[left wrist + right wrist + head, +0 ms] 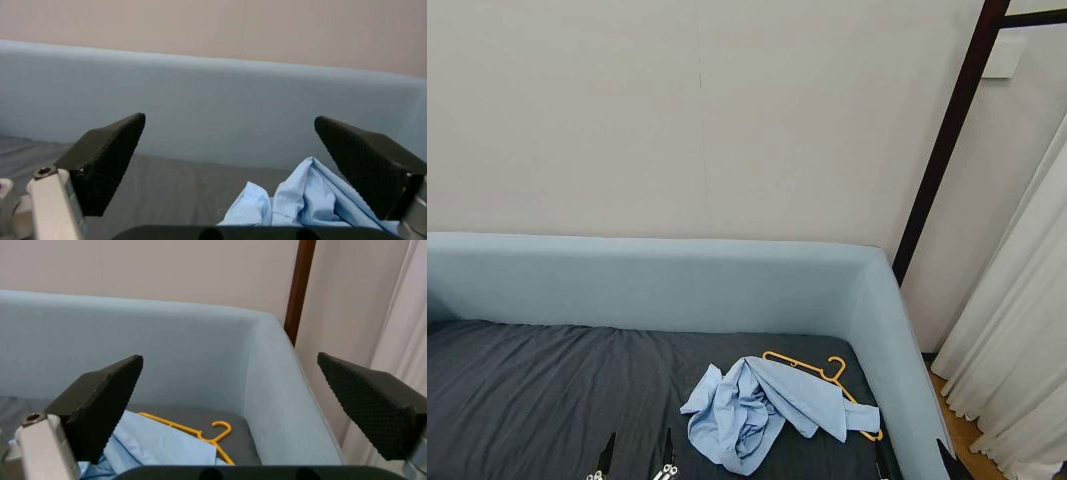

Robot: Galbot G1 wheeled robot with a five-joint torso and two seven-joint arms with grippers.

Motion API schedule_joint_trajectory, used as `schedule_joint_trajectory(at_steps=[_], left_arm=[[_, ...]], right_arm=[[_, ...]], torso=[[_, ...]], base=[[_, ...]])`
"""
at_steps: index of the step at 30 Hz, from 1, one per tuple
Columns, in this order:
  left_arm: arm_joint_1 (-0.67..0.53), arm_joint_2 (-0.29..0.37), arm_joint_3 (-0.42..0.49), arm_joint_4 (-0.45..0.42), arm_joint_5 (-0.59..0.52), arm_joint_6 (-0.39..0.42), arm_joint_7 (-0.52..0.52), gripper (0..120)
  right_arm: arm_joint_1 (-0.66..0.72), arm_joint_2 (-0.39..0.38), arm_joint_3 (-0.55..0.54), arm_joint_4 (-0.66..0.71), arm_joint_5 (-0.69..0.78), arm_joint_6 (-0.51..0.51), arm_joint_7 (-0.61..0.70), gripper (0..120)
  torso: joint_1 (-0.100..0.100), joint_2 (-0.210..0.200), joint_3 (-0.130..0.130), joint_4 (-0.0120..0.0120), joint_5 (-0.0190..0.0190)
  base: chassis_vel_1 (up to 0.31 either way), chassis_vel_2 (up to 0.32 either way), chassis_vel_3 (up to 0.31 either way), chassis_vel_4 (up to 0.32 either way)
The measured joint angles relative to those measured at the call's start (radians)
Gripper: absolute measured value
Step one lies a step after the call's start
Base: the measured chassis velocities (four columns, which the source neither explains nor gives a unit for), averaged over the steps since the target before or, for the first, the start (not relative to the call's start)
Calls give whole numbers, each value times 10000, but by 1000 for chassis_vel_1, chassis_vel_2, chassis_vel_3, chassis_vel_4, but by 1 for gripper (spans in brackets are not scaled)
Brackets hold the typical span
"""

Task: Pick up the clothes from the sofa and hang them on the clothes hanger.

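Fingers on your left gripper (228, 122) and right gripper (230, 360) stand wide apart, empty, at the near edge of the sofa (627, 285). Nothing is done yet: the shirt (757, 405) lies crumpled on the seat's right side, draped over a yellow hanger (797, 363). You have pickup and hanging left.

Free: dark grey seat cushion (527, 390) left of crumpled light-blue shirt (757, 405). Blocked: pale-blue upholstered sofa armrest (895, 350) close along its right side.

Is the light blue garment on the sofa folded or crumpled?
Crumpled: the light blue cloth garment lies bunched, partly over the orange plastic hanger.
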Motion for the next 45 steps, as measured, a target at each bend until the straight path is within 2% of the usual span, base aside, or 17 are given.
schedule_joint_trajectory(at_steps=[4,9,10,13,16,19,20,22,24,25,26,29,30,32,33,38,45], left_arm=[[79,162,-198,-100,-15,-19,1,100],[253,513,-712,-206,-284,-15,107,100],[253,513,-712,-206,-284,-15,107,100],[308,757,-981,-231,-610,208,328,100],[245,969,-1029,-210,-711,299,436,100],[192,1368,-973,-62,-775,396,553,99],[192,1368,-973,-62,-775,396,553,99],[349,1403,-1015,5,-751,342,588,99],[448,1354,-1059,19,-741,299,588,98],[448,1354,-1059,19,-741,299,588,98],[503,1298,-1083,22,-739,278,581,98],[616,929,-1121,117,-639,225,537,98],[616,929,-1121,117,-639,225,537,98],[639,713,-1063,241,-517,198,488,98],[639,713,-1063,241,-517,198,488,98],[730,424,-1060,447,-345,42,336,98],[769,355,-1153,471,-351,5,259,98]], right_arm=[[39,-477,-119,183,425,-538,145,100],[525,-1924,-200,326,2283,-2228,324,100],[525,-1924,-200,326,2283,-2228,324,100],[1075,-2678,-482,414,3340,-3591,467,100],[1387,-2984,-707,424,3823,-4198,465,100],[2544,-3927,-1218,-28,4855,-5164,292,100],[2544,-3927,-1218,-28,4855,-5164,292,100],[3739,-4745,-1785,-415,5482,-5780,-20,100],[4582,-5204,-2326,-697,5806,-6056,-223,100],[4582,-5204,-2326,-697,5806,-6056,-223,100],[5083,-5442,-2708,-887,5961,-6200,-335,100],[7993,-6052,-5059,-2289,6268,-6653,-736,100],[7993,-6052,-5059,-2289,6268,-6653,-736,100],[9704,-5904,-6584,-3472,6313,-6732,-1126,100],[9704,-5904,-6584,-3472,6313,-6732,-1126,100],[11377,-4981,-8388,-4667,6388,-6892,-1360,100],[12300,-3930,-9126,-5896,6725,-7053,-1353,100]], torso=[[0,-1,0,-1,1],[0,-1,0,1,1],[0,-1,0,1,1],[0,-1,1,2,1],[0,-1,0,1,2],[0,-1,1,-10,3],[0,-1,1,-10,3],[0,-1,1,4,1],[1,-2,2,9,2],[1,-2,2,9,2],[1,-1,2,8,2],[2,-1,2,-2,1],[2,-1,2,-2,1],[1,-1,3,3,0],[1,-1,3,3,0],[1,-1,2,-1,0],[2,-2,1,2,-1]], base=[[0,0,0,0],[0,0,0,0],[0,0,0,0],[0,0,0,0],[0,0,0,0],[0,0,0,0],[0,0,0,0],[0,0,0,0],[0,0,0,0],[0,0,0,0],[0,0,0,0],[0,0,0,0],[0,0,0,0],[0,0,0,0],[0,0,0,0],[0,0,0,0],[0,0,0,0]])
